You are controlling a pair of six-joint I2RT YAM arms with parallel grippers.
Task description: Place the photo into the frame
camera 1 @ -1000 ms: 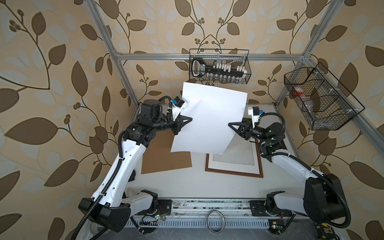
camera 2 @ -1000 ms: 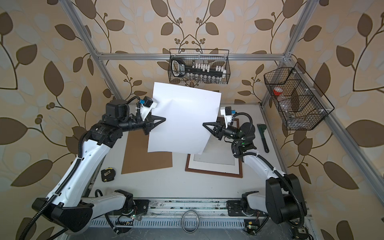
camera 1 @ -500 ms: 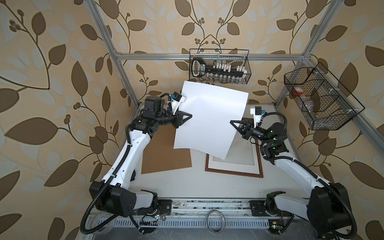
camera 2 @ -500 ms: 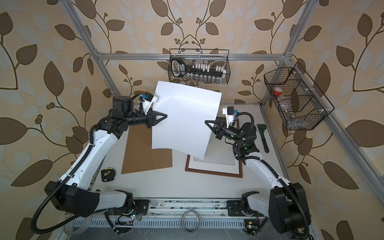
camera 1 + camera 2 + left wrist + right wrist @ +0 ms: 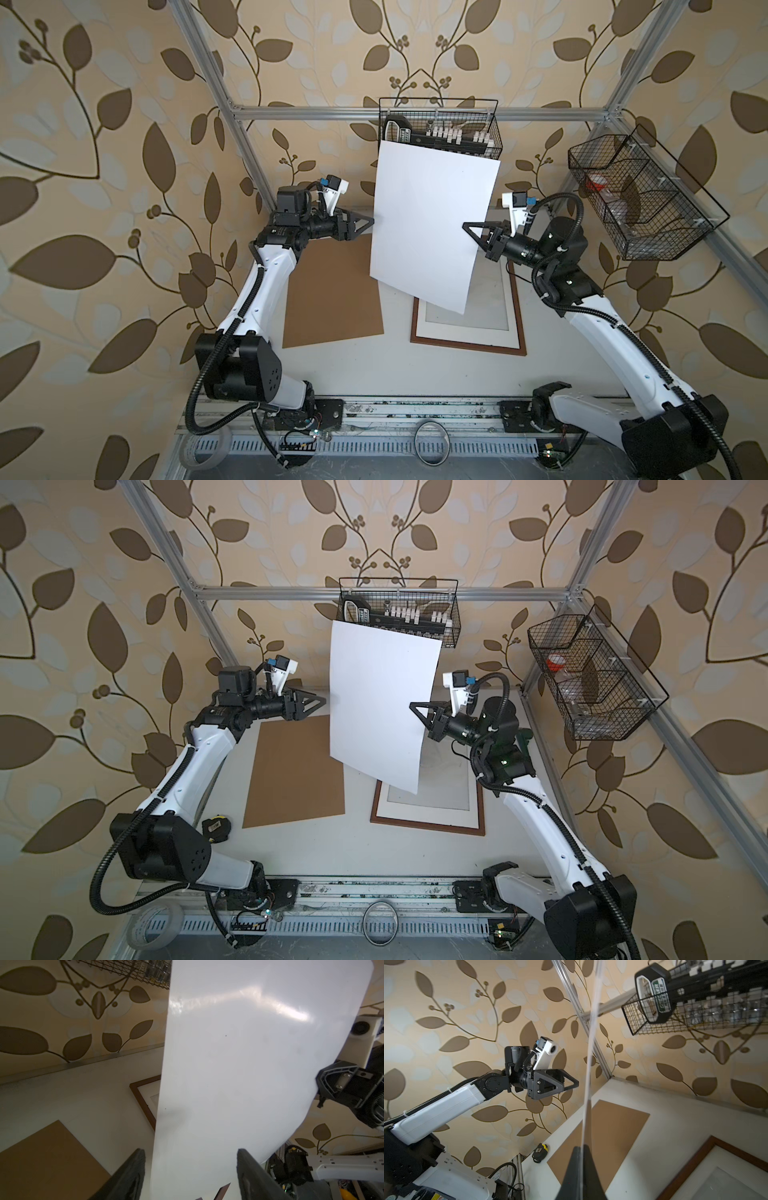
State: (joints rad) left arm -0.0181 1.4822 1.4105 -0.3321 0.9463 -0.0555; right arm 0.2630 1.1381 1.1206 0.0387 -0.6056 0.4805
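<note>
The right hand (image 5: pixel 467 226) is pinched shut on the right edge of the photo (image 5: pixel 432 224) and holds it up in the air, nearly upright, its plain white back towards both top views. The left hand (image 5: pixel 324 699) is open wide; in the right wrist view its fingers (image 5: pixel 571 1083) stand just short of the sheet's left edge, not touching it. The photo's lowest corner hangs over the frame (image 5: pixel 469 343), which lies flat towards the right edge of the worktop (image 5: pixel 395 374) with a white mat (image 5: pixel 465 325) inside. A brown board (image 5: pixel 332 299) lies flat just beside the frame, towards the left edge.
</note>
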